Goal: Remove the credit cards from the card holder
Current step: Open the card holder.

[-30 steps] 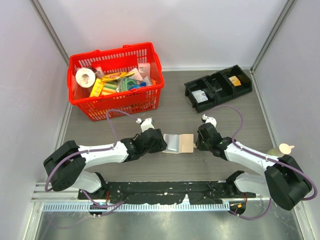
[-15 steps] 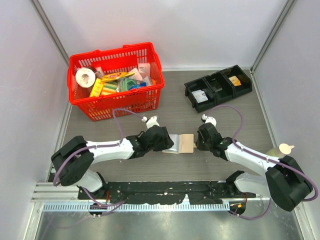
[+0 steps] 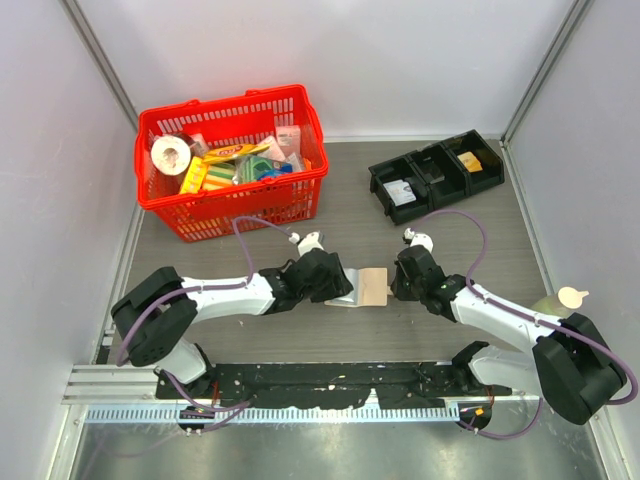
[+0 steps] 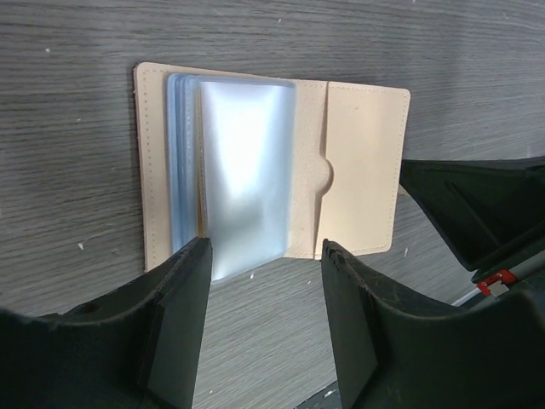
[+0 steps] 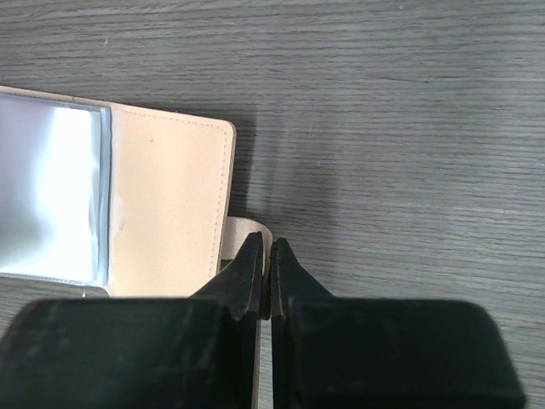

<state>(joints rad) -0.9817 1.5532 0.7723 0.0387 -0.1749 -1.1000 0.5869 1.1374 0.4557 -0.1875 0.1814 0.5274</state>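
Observation:
The tan card holder lies open on the table, pale blue-grey sleeves fanned over its left half. It also shows in the top view and the right wrist view. No credit card shows clearly; any are hidden in the sleeves. My left gripper is open, its fingers just above the holder's near edge, straddling the sleeves. In the top view it covers the holder's left part. My right gripper is shut on the holder's little closure tab at its right edge, as the top view also shows.
A red basket full of items stands at the back left. A black three-part tray with a yellow item stands at the back right. Grey walls enclose the table on three sides.
My left gripper has moved right, onto the left part of the open holder. The right gripper and the holder have stayed put.

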